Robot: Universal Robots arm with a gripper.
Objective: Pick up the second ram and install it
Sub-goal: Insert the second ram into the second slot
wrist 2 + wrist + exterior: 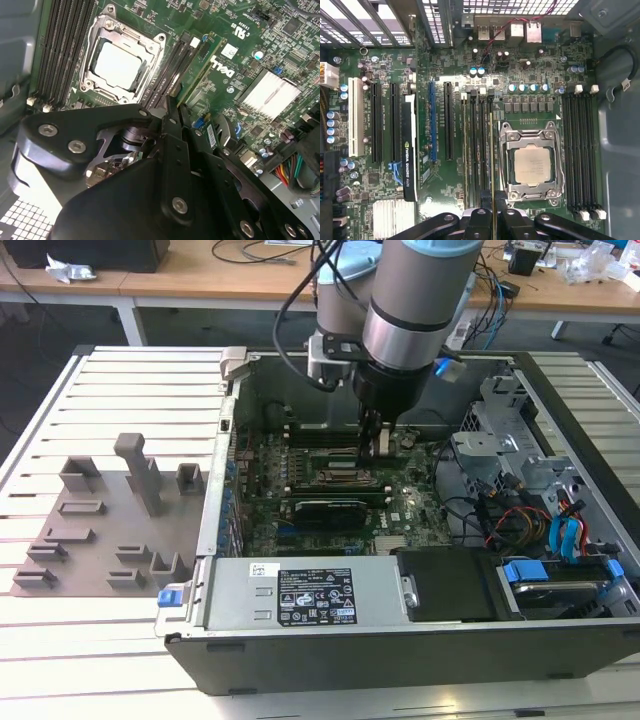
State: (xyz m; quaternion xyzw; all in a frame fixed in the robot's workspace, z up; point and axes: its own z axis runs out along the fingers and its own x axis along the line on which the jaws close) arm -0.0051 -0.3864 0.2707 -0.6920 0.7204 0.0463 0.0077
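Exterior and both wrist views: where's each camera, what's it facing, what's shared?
Exterior view: off the arm, above the open computer case; arm and gripper reach inside.
First wrist view: on the arm, facing the motherboard; gripper holds the second ram edge-on.
Second wrist view: on the arm, oblique; gripper in the foreground.
Shared: processor socket.

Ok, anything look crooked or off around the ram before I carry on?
Nothing stands out. The gripper holds the second ram edge-on, in line with the memory slots beside the processor socket; no tilt or damage shows.
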